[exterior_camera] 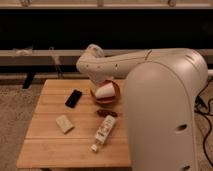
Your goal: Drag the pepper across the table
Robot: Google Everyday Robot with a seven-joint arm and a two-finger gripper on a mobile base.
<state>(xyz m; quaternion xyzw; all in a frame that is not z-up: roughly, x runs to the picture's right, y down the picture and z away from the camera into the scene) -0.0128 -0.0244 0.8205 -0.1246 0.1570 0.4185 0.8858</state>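
The pepper is a small dark reddish-brown glossy piece lying on the light wooden plank-topped table, right of centre. My white arm reaches in from the right and bends down near the table's far edge. The gripper hangs over the red-brown bowl, a short way behind the pepper and apart from it. The arm's big white body hides the table's right side.
A red-brown bowl sits behind the pepper under the gripper. A black phone lies to the left. A beige block lies left of centre. A white-labelled bottle lies on its side in front of the pepper. A dark rail wall runs behind.
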